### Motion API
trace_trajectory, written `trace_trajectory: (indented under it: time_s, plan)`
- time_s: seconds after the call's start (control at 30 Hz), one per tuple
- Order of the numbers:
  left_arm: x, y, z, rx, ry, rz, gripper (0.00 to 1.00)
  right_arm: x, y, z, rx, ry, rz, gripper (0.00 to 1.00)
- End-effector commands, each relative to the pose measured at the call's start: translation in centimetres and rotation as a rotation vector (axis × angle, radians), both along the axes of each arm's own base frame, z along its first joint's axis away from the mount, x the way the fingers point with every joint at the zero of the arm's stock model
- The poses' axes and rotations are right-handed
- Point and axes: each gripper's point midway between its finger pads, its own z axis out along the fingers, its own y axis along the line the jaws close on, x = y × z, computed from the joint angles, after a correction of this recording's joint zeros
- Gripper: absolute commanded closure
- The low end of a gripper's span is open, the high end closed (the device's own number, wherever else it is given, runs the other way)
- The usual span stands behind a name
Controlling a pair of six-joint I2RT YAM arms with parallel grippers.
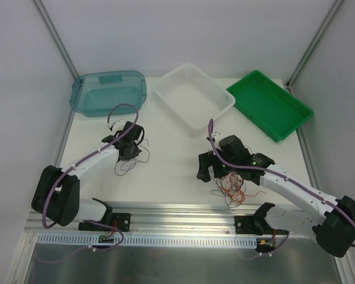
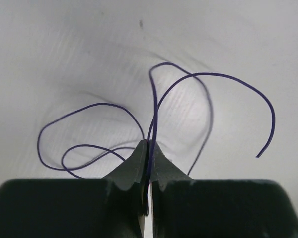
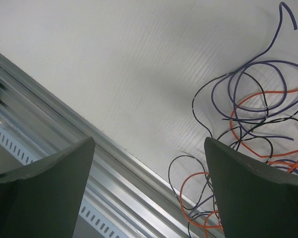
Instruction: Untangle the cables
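Note:
A tangle of orange, black and purple cables [image 1: 232, 187] lies on the white table right of centre; it also shows in the right wrist view [image 3: 258, 129]. My right gripper [image 1: 208, 170] hangs open and empty just left of the tangle [image 3: 149, 144]. My left gripper [image 1: 130, 151] is shut on a thin purple cable [image 2: 208, 79], pinched between its fingertips; the cable's loops spread over the table at the left [image 1: 132, 163], apart from the tangle.
A blue-green tub [image 1: 108, 93], a white basket [image 1: 192, 94] and a green tray [image 1: 270, 104] stand along the table's far side. An aluminium rail [image 1: 177, 211] runs along the near edge, just below the tangle.

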Motion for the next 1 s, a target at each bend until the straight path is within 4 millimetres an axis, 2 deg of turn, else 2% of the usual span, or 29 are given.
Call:
trace_trajectory:
  time_s: [0.0, 0.1, 0.13, 0.2, 0.23, 0.27, 0.3, 0.4, 0.43, 0.47, 0.5, 0.57, 0.6, 0.67, 0.77, 0.8, 0.87, 0.93, 0.97]
  plan:
    - [2.6, -0.9, 8.6, -0.012, -0.179, -0.078, 1.0, 0.1, 0.0, 1.7, 0.016, -0.044, 0.013, 0.03]
    - [3.5, -0.7, 12.8, 0.012, -0.25, -0.126, 1.0, 0.1, -0.3, 2.0, 0.012, -0.05, 0.005, 0.03]
    - [4.3, -1.0, 16.0, -0.004, -0.32, -0.13, 1.0, 0.2, -0.4, 2.2, 0.011, -0.052, 0.002, 0.03]
    - [5.0, -1.0, 19.1, 0.003, -0.374, -0.163, 1.0, 0.0, -0.5, 2.4, 0.006, -0.052, 0.002, 0.03]
    - [6.0, -1.2, 22.7, -0.012, -0.449, -0.164, 1.0, -0.1, -0.6, 2.5, 0.003, -0.048, 0.006, 0.03]
    - [6.2, -1.1, 24.3, 0.002, -0.475, -0.186, 1.0, -0.1, -0.6, 2.7, 0.003, -0.051, 0.006, 0.03]
    - [7.0, -1.3, 28.0, -0.012, -0.548, -0.189, 1.0, -0.2, -0.7, 2.8, 0.002, -0.049, 0.005, 0.03]
    - [8.1, -1.2, 32.5, 0.013, -0.628, -0.212, 1.0, -0.4, -0.9, 3.3, 0.004, -0.054, 0.009, 0.03]
    - [8.2, -1.1, 36.3, 0.0, -0.709, -0.208, 1.0, -0.5, -1.1, 3.3, -0.002, -0.05, 0.007, 0.03]
    - [8.3, -1.0, 37.9, 0.009, -0.741, -0.216, 1.0, -0.5, -1.1, 3.5, -0.001, -0.053, 0.005, 0.03]
    - [8.7, -1.1, 40.6, 0.0, -0.8, -0.213, 1.0, -0.5, -1.2, 3.5, -0.003, -0.052, 0.003, 0.03]
    - [9.4, -0.4, 43.0, 0.025, -0.847, -0.212, 1.0, -0.5, -1.1, 3.7, -0.002, -0.045, 0.003, 0.03]
    - [10.3, -0.2, 44.6, 0.037, -0.879, -0.204, 1.0, -0.6, -1.0, 3.7, 0.001, -0.043, 0.004, 0.03]
    - [11.6, 1.2, 45.5, 0.074, -0.893, -0.181, 1.0, -0.7, -0.9, 3.7, 0.004, -0.031, 0.003, 0.03]
    - [14.5, 2.1, 46.1, 0.085, -0.906, -0.166, 1.0, -0.7, -0.6, 3.7, 0.008, -0.017, 0.007, 0.03]
    - [16.0, 2.9, 45.9, 0.104, -0.902, -0.147, 1.0, -0.7, -0.5, 3.8, 0.01, -0.013, 0.006, 0.03]
    - [17.7, 3.9, 46.1, 0.151, -0.918, -0.138, 1.0, -0.7, -0.5, 3.7, 0.003, -0.007, 0.01, 0.03]
    - [20.1, 5.2, 45.1, 0.182, -0.909, -0.114, 1.0, -0.6, -0.5, 3.8, -0.002, -0.001, 0.011, 0.03]
    - [21.0, 5.7, 45.4, 0.193, -0.933, -0.106, 1.0, -0.7, -0.4, 3.8, -0.001, 0.004, 0.014, 0.03]
